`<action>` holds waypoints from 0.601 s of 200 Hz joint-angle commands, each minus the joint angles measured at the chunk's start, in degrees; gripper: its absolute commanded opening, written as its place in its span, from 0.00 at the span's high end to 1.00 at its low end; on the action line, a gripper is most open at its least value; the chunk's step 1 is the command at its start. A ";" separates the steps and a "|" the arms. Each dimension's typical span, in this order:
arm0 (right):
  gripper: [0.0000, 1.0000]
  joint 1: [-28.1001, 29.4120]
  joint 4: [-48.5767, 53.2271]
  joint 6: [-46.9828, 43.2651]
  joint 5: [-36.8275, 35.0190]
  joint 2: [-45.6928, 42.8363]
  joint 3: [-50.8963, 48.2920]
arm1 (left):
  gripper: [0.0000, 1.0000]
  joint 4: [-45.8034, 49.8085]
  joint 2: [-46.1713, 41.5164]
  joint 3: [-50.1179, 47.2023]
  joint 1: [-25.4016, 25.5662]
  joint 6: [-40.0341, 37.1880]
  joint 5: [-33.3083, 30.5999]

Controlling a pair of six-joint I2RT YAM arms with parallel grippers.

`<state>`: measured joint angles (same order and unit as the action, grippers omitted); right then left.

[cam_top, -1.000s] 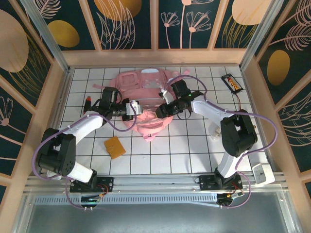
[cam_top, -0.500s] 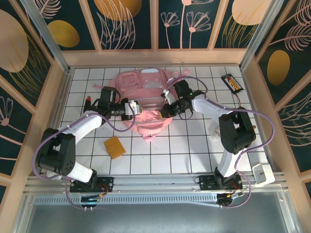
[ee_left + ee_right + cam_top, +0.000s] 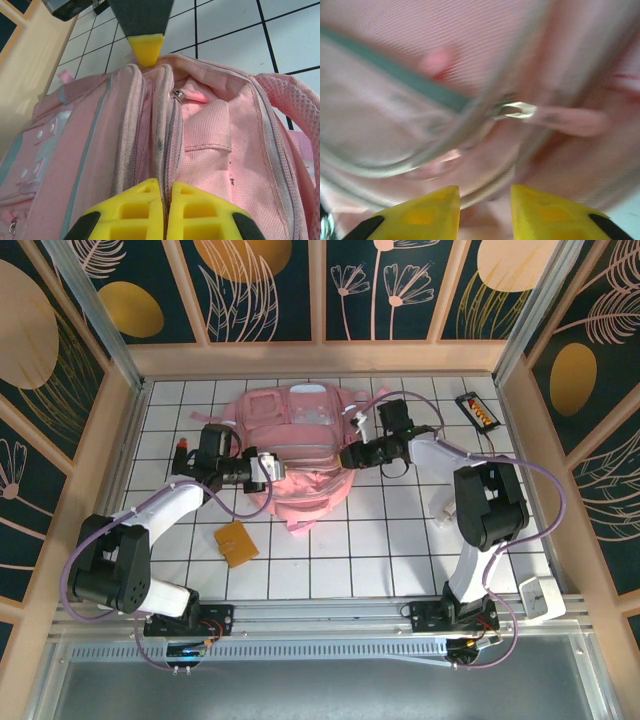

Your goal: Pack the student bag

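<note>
The student bag (image 3: 300, 425) lies toward 12 o'clock on the bench (image 3: 400, 540). My left pincer (image 3: 164, 186) is pressed together, apparently pinching its zip edge (image 3: 167, 130); my right pincer (image 3: 482, 192) is spread before the blurred zip pull (image 3: 517, 110). Risk: the fabric slips free under pull, closing the opening.

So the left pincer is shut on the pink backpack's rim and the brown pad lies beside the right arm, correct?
No: in the top external view the brown pad lies beside the left arm, not the right. The left pincer is shut on the pink backpack, at its rim.
</note>
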<state>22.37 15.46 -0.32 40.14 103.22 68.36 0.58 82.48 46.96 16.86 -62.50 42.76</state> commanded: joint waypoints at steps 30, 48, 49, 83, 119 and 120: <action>0.66 2.26 -6.19 -2.51 3.94 -4.34 -3.67 | 0.22 4.26 -2.72 0.88 0.09 0.80 5.75; 0.66 2.33 -4.50 -3.60 3.33 -5.55 -3.80 | 0.27 8.58 -1.24 4.62 3.19 5.42 4.39; 0.66 2.33 -4.45 -3.71 3.13 -5.61 -3.82 | 0.27 8.70 -1.03 4.76 3.49 5.75 3.97; 0.66 2.56 -6.46 -9.29 -0.76 -10.05 -8.37 | 0.36 13.41 5.35 8.37 9.70 6.16 -7.63; 0.66 2.43 -10.81 -12.76 -4.19 -16.27 -14.13 | 0.48 20.86 10.71 14.43 10.65 2.12 -15.88; 0.66 2.46 -10.77 -12.86 -4.28 -16.33 -14.17 | 0.48 20.86 10.74 14.50 10.65 2.12 -16.00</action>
<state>24.84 8.73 -8.95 39.27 91.24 56.75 13.96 90.98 58.26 27.29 -57.91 33.28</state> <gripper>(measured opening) 0.344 0.546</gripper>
